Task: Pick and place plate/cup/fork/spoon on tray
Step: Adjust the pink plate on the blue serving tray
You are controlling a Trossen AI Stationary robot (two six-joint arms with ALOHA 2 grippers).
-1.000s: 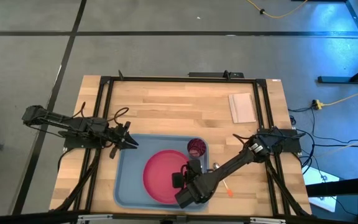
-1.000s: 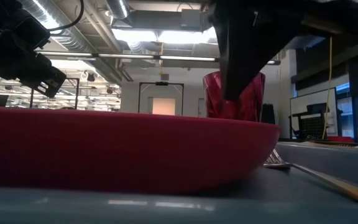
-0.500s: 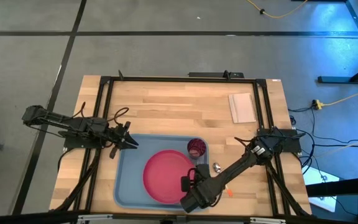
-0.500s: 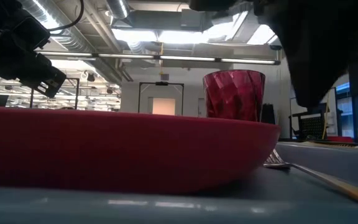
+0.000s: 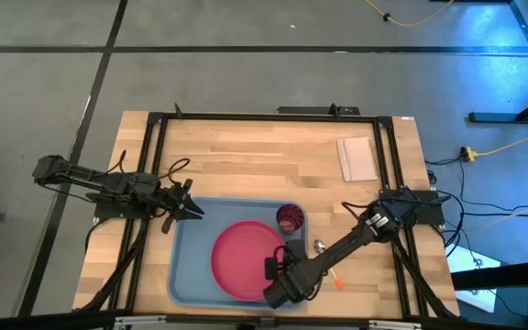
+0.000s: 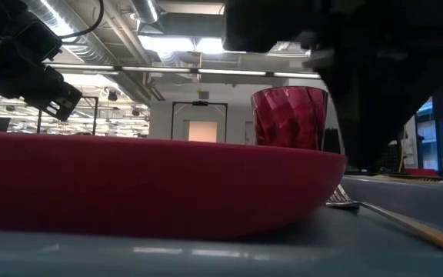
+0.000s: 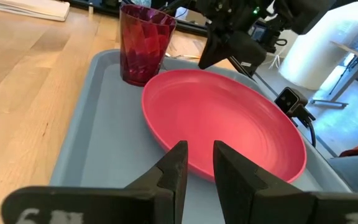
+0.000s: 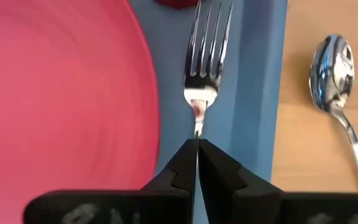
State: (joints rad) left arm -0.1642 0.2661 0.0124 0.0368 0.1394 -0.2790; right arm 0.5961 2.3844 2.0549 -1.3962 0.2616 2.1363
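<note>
The pink-red plate (image 5: pixel 246 261) lies in the light blue tray (image 5: pixel 191 266). The dark red cup (image 5: pixel 290 218) stands upright in the tray's far right corner. My right gripper (image 8: pixel 197 142) is shut above the fork (image 8: pixel 205 56), over the tray strip (image 8: pixel 253 74) between the plate (image 8: pixel 61 93) and the right rim; it also shows in the high view (image 5: pixel 284 266). The spoon (image 8: pixel 331 68) lies on the wood just right of the tray, orange handle toward the near edge (image 5: pixel 335 280). My left gripper (image 7: pixel 199 149) hovers empty over the tray's far left corner (image 5: pixel 195 211), its fingers a narrow gap apart. My right gripper hovers empty above the fork, just behind the silver neck (image 8: pixel 197 121); the fingers hide the orange handle. The fingers come from the table's near side and hover along the fork. The tines (image 8: pixel 207 31) point toward the cup. The fork lies on the tray.
A pale rectangular sheet (image 5: pixel 357 158) lies at the table's far right. Black frame rails (image 5: pixel 264 117) run round the table's edges. Bare wood lies beyond the tray's far rim. The plate (image 6: pixel 152 185) and cup (image 6: pixel 289 117) fill the low view.
My right gripper has drawn back from beside the cup toward the table's near edge, staying over the tray's right side. In the low view it has moved off the front of the cup, which now shows whole. The plate, cup and spoon have stayed in place.
</note>
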